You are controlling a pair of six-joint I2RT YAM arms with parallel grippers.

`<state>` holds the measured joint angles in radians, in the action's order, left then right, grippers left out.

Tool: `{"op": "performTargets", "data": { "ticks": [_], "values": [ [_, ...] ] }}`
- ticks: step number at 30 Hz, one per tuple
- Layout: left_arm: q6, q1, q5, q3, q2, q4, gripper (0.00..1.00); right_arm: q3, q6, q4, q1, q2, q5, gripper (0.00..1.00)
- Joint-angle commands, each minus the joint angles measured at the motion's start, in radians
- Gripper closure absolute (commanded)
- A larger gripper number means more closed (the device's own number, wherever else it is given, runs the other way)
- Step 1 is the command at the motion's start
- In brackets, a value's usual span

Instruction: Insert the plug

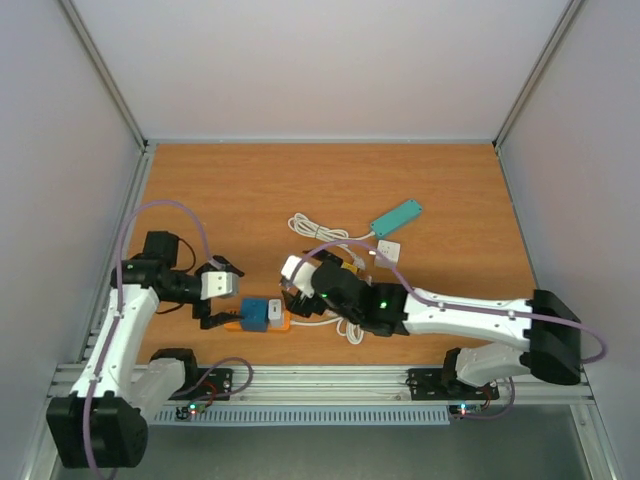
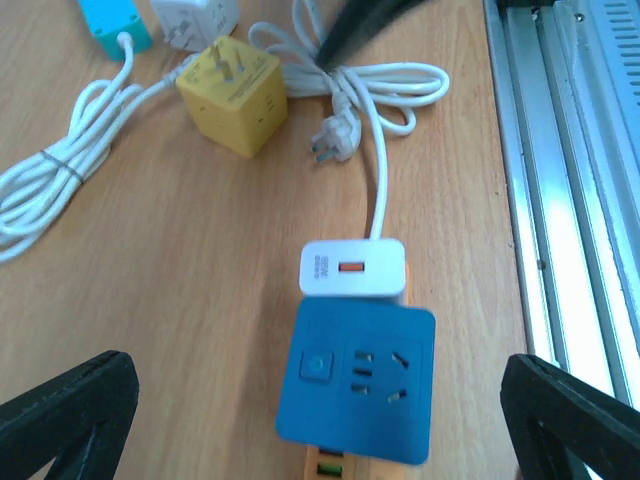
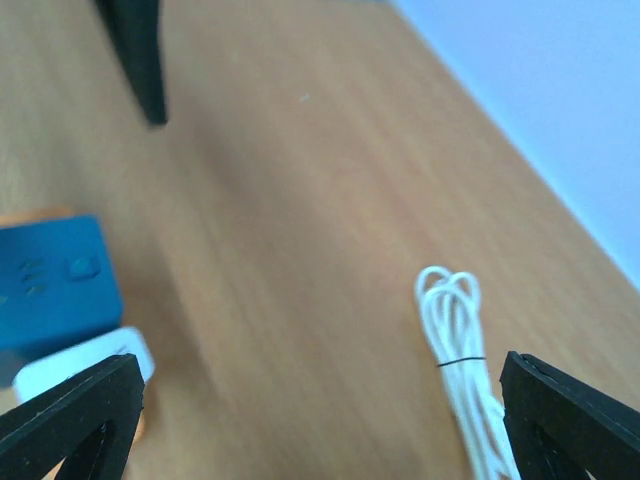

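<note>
Logging both claws released. My left claw (image 2: 315, 375) stands wide open with a finger on either side of the blue socket block (image 2: 358, 385), well apart from it. My right claw (image 3: 318, 365) is spread just as wide and grips nothing, with only wood and a bundled white cable in view between its fingers.

Holder: the orange strip (image 2: 370, 470) lies left of centre, close to the table's near edge. It carries the blue socket block. The white plug (image 2: 352, 268) sits pressed against that block's right side. I cannot tell whether its pins are fully seated. The strip's cord (image 2: 379, 190) runs rightward into a loose coil (image 2: 390, 85).

Edges and room: the aluminium rail (image 2: 560, 200) runs along the near edge, just beside the strip. On the far side, a wide stretch of table (image 1: 300, 180) lies between the cables and the back wall.

Surroundings: my right claw hangs just right of the plug, and its forearm lies over the loose coil in the top view. The yellow cube adapter (image 2: 232, 95) lies tilted, pins showing, right of the plug. The three-pin plug end (image 2: 335, 140) rests near it. Farther right and far are the small white adapter (image 1: 388, 250), the teal box (image 1: 396, 218) and a bundled white cable (image 1: 318, 228).
</note>
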<state>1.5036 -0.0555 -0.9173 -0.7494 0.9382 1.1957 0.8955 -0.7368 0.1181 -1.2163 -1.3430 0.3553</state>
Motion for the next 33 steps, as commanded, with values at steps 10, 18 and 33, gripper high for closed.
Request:
{"op": "performTargets", "data": {
  "ticks": [10, 18, 33],
  "values": [
    [-0.629, 0.526, 0.346, 0.058, 0.102, -0.595, 0.1, -0.109, 0.291, -0.196, 0.089, 0.249, 0.201, 0.01],
    [-0.638, 0.593, 0.473, 0.103, 0.134, -0.649, 0.12, -0.158, 0.339, -0.195, 0.134, 0.345, 0.194, 0.03],
    [-0.558, 0.682, 0.618, 0.119, 0.157, -0.544, 0.19, -0.137, 0.332, -0.17, 0.14, 0.351, 0.17, 0.05]
  ]
}}
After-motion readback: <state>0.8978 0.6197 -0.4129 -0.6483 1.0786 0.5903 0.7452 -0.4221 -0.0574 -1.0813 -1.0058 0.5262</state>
